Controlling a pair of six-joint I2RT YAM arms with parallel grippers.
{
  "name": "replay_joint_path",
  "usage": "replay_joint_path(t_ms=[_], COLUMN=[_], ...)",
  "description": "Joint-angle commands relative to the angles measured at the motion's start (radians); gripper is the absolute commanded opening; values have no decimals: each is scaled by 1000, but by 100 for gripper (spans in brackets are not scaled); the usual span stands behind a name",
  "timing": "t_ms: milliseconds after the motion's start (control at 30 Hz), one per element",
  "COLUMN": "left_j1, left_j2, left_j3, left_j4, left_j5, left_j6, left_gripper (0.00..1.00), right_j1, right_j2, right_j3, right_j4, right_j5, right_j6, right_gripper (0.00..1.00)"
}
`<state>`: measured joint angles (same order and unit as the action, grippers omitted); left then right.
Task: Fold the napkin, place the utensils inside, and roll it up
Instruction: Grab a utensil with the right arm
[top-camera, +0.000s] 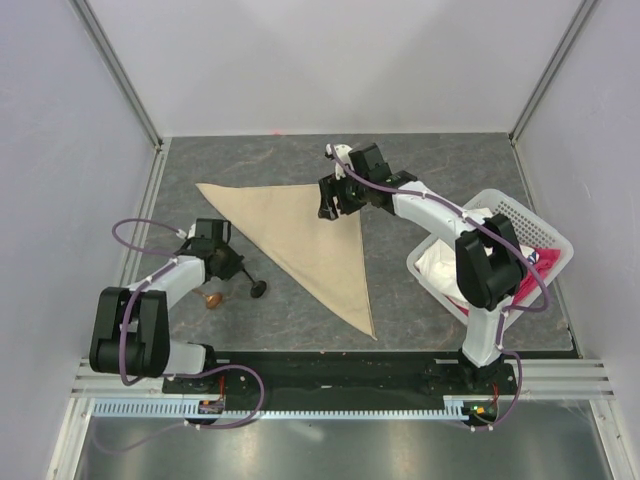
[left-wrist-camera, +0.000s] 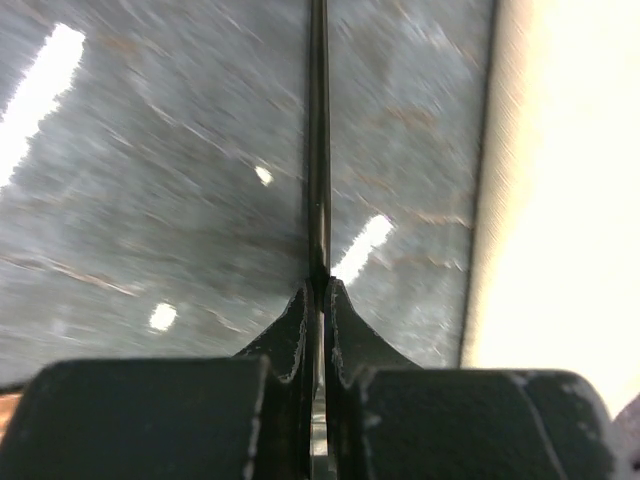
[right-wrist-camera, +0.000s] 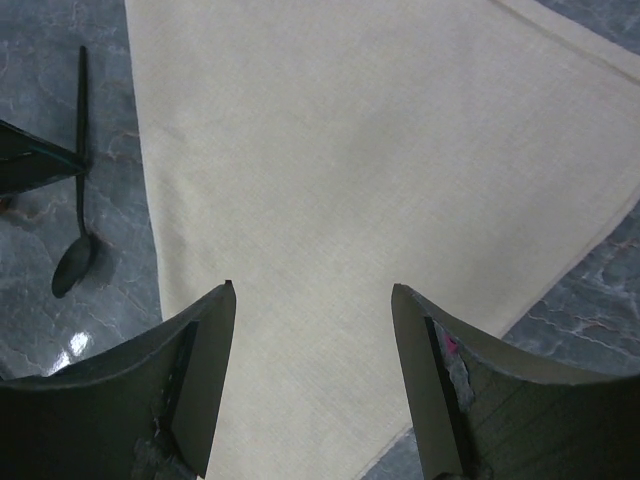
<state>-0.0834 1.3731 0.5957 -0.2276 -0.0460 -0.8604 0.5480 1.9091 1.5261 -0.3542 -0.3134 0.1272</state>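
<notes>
The beige napkin (top-camera: 300, 232) lies folded into a triangle in the middle of the table, and it fills the right wrist view (right-wrist-camera: 350, 150). My right gripper (top-camera: 335, 205) hovers over its far right part, open, with nothing between its fingers (right-wrist-camera: 312, 290). A thin dark utensil (top-camera: 256, 288) lies left of the napkin, its dark rounded head (right-wrist-camera: 75, 262) on the table. My left gripper (top-camera: 240, 268) is shut on its handle (left-wrist-camera: 318, 150), low over the table. A small brown rounded head (top-camera: 211, 299) shows beside the left arm.
A white basket (top-camera: 545, 225) stands at the right edge, holding a white cloth (top-camera: 440, 262) and a pink-red cloth (top-camera: 530, 278). The grey tabletop is bounded by walls at the back and on both sides. The napkin's edge (left-wrist-camera: 490, 200) runs just right of the left gripper.
</notes>
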Motion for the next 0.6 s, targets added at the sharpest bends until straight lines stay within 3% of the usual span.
replay_joint_path(t_ms=[0, 133, 200, 300, 333, 433, 567], left_j1=[-65, -102, -113, -113, -113, -113, -113], left_j2=[0, -23, -34, -65, -72, -107, -172], left_j3=[-59, -56, -59, -63, -63, -57, -22], left_j4=[8, 8, 8, 5, 7, 5, -25], left_j5=[3, 3, 14, 18, 18, 23, 5], left_j6=[-107, -118, -114, -88, -78, -36, 29], left_gripper=[2, 2, 7, 24, 38, 60, 78], right_j1=[32, 56, 72, 89, 95, 112, 133], right_j2=[-67, -68, -65, -59, -58, -58, -65], right_j3=[-17, -18, -14, -11, -9, -7, 8], right_j4=[11, 12, 12, 9, 9, -6, -31], right_j5=[8, 4, 0, -1, -1, 0, 11], right_j6=[3, 6, 9, 11, 14, 18, 19], right_gripper=[72, 72, 72, 72, 72, 73, 72])
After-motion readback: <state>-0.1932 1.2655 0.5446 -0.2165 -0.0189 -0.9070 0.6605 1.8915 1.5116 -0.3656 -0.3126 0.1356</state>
